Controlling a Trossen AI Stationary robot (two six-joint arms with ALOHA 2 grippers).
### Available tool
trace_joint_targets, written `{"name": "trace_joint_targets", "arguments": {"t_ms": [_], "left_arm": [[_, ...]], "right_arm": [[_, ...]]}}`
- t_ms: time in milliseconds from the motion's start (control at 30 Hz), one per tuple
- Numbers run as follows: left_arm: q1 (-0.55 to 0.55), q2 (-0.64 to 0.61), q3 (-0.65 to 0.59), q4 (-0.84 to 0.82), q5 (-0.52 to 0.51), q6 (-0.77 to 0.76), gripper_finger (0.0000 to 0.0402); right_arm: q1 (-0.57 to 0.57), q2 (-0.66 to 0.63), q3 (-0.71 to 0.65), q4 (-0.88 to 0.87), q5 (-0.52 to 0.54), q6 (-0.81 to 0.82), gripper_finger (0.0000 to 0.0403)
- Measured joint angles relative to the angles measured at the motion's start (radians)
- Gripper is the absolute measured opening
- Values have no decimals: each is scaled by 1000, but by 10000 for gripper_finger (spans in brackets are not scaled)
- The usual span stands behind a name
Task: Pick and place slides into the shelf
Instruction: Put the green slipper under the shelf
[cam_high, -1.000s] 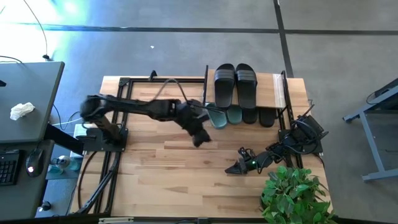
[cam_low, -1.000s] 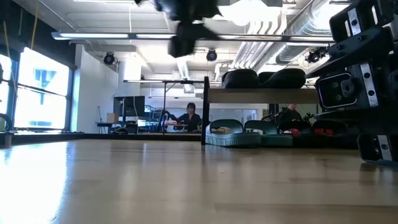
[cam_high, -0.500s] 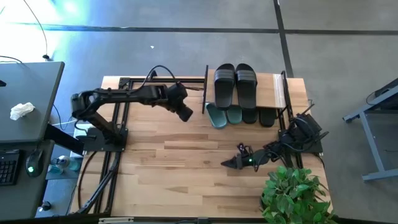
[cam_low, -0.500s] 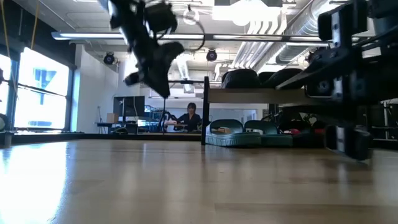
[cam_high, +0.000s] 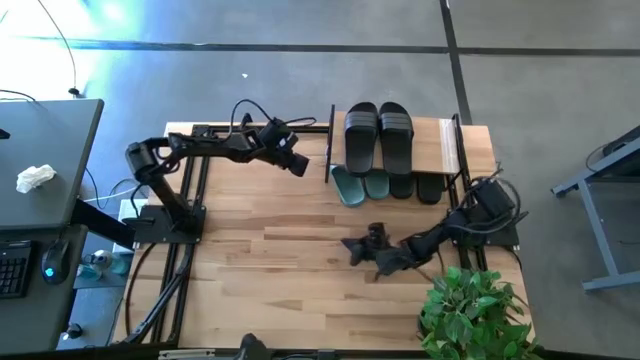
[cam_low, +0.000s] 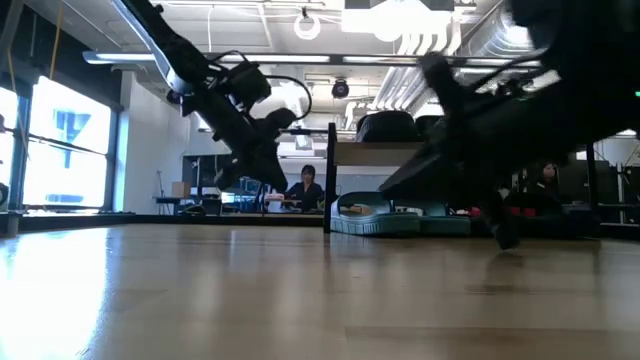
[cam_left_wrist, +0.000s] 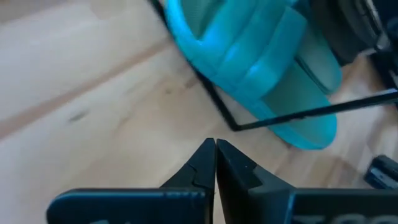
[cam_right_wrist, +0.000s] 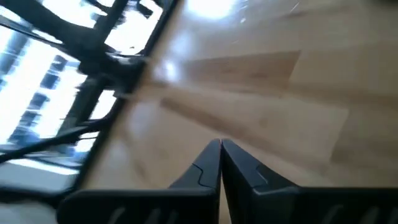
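1. The shelf (cam_high: 447, 146) is seen at the table's (cam_high: 260, 270) far edge, with one black pair of slides (cam_high: 379, 136) on its wooden top board.
2. Beneath the board, the sage-green pair (cam_high: 360, 187) and a second black pair (cam_high: 416, 186) are tucked in.
3. The left gripper (cam_high: 299, 166) is held just beside the shelf's left end, its fingers pressed together on nothing.
4. The right gripper (cam_high: 352, 245) is held in front of the shelf, likewise closed and empty.
5. A potted plant (cam_high: 475, 312) stands well in front of the shelf.
6. No writing can be read.
7. Only in the low view are people (cam_low: 303, 188) seen seated behind the shelf.
8. In the left wrist view a green slide (cam_left_wrist: 261, 62) is shown behind a black shelf rod (cam_left_wrist: 298, 115).
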Motion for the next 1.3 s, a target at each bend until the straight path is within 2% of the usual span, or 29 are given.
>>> {"name": "trace_joint_targets", "arguments": {"t_ms": [167, 367, 467, 567, 733, 967, 1167, 1300], "left_arm": [[10, 47, 6, 83, 37, -4, 2], [11, 121, 70, 74, 46, -3, 1], [10, 170, 121, 77, 86, -3, 0], [9, 222, 166, 61, 109, -4, 0], [10, 237, 180, 44, 95, 6, 0], [10, 247, 180, 45, 51, 12, 0], [26, 261, 180, 74, 23, -5, 0], [29, 294, 192, 81, 12, -11, 0]], "right_arm": [[-39, -28, 204, -520, 32, 15, 1], [-69, -34, 440, -1097, 113, 49, 1], [-91, -34, 513, -1307, 132, 53, 0], [-113, -34, 534, -1429, 105, 95, 0], [-132, -34, 496, -1448, 90, 161, 0], [-185, -34, 444, -1405, 54, 156, 0], [-233, -34, 415, -1274, 31, 52, 0], [-271, -34, 414, -1253, 22, 15, 0]]}}
